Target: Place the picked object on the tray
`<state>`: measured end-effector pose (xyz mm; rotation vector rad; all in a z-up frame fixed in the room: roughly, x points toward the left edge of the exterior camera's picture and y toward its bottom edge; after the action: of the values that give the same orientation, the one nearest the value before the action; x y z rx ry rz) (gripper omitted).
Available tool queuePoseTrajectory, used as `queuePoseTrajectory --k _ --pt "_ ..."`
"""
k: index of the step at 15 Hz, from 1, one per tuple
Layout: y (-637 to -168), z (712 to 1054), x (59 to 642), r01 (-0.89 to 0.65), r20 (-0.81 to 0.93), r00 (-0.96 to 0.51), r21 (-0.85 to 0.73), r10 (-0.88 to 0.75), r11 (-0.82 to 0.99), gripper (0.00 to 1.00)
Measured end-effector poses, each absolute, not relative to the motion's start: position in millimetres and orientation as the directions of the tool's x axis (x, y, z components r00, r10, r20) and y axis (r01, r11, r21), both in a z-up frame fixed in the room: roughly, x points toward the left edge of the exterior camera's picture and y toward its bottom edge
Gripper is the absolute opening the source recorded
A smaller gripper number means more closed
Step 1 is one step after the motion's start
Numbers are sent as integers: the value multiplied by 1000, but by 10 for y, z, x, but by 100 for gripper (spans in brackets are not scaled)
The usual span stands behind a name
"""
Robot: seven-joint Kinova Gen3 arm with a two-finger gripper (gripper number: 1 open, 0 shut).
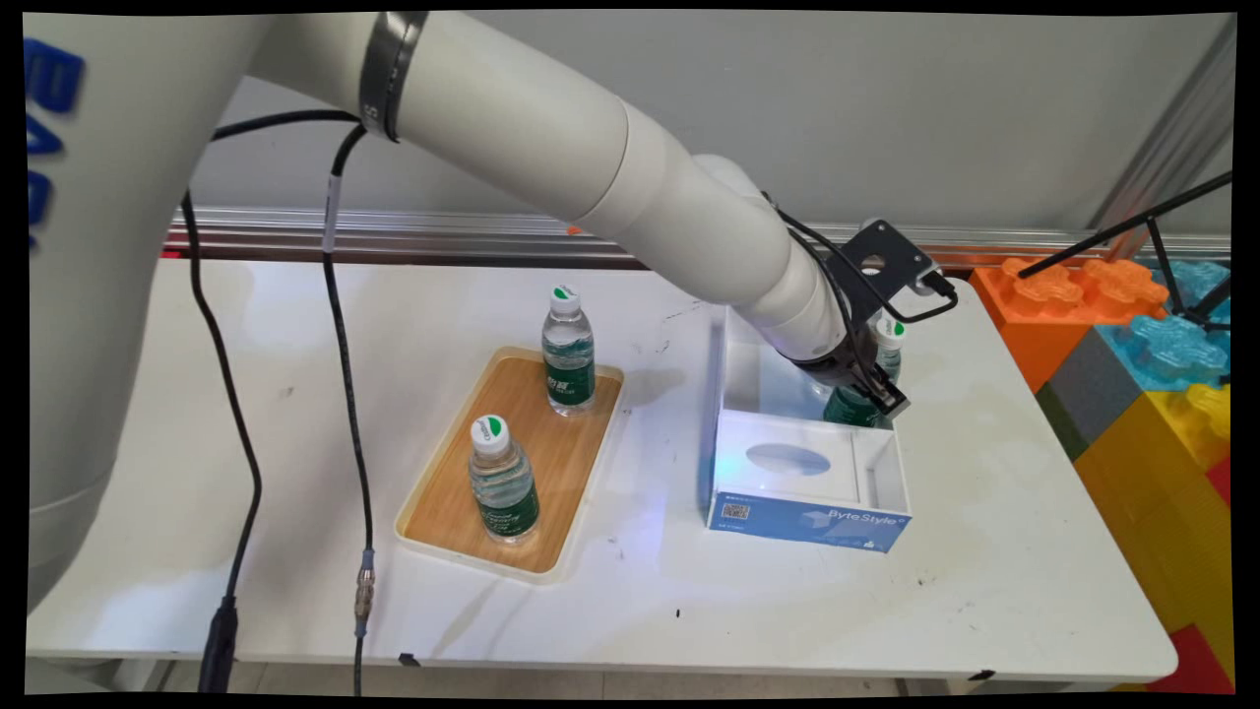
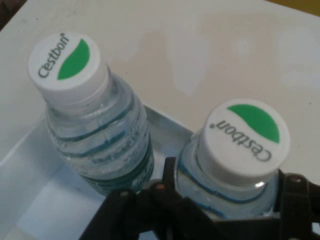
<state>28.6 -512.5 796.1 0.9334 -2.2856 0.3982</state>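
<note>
Bottle (image 2: 235, 160) between end effector (image 2: 227, 200) fingers.

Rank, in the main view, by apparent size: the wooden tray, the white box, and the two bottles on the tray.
1. Wooden tray
2. White box, close behind
3. Near bottle and far bottle: alike; the near one looks bigger only by nearness.

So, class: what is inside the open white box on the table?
Two water bottles, upright with white-and-green caps. The end effector grips one below its cap. The box floor beneath them is hidden.
</note>
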Motion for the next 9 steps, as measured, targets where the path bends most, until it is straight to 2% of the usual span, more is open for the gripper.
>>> queuePoseTrajectory --k 6,9 --pt "-5050 8080 315 -716 649 -548 -38 -528 697 0" --pt "-5014 8396 319 -728 656 -533 -34 -534 685 0"
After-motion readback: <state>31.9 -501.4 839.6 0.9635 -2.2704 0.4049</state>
